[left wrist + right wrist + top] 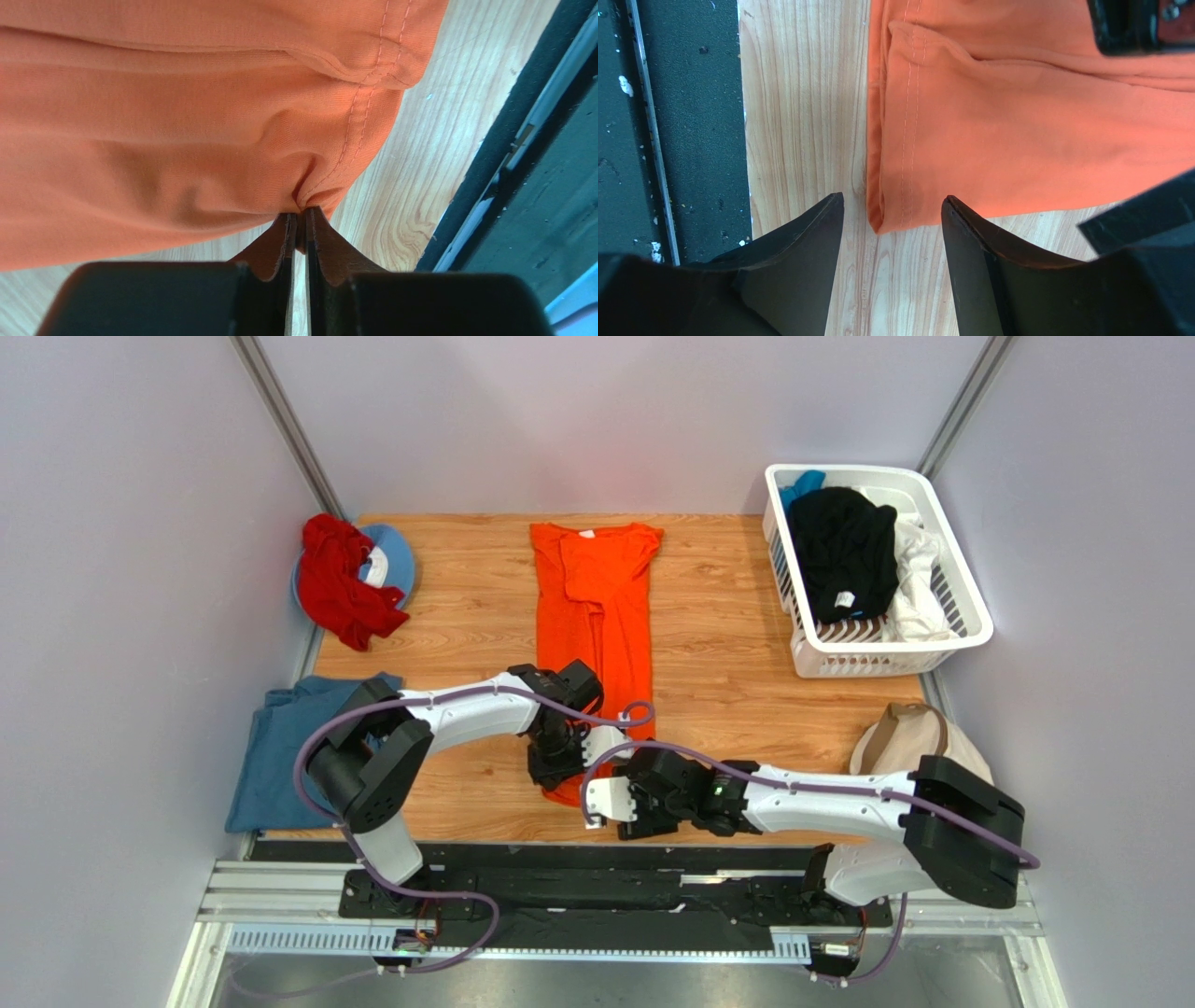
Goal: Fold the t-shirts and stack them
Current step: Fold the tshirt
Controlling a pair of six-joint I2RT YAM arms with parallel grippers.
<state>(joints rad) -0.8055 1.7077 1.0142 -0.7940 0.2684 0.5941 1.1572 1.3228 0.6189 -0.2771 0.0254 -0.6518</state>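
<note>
Pinched between the fingers [277, 245] of the left gripper [300, 213] is a fold at the near hem of the orange t-shirt [175, 140]. The jaws are pressed together on the cloth, which is bunched into creases just ahead of the tips. Bare wooden table [414, 182] is seen to the right of that grip.

Just to its right, the right gripper [893, 198] is held low with its jaws apart. The hemmed corner of the shirt is framed between the two tips, but whether either touches it cannot be told. Ahead of both grippers the shirt is laid out lengthwise, folded narrow.

Well to the left of the left gripper a blue t-shirt [288, 749] is spread at the table's edge, and a red garment [341, 581] is heaped farther ahead on that side. Far ahead and right of the right gripper a white basket [859, 661] is set, with a black garment [842, 546] and white cloth [919, 574] in it. A beige cap [912, 739] is placed to that gripper's right.
</note>
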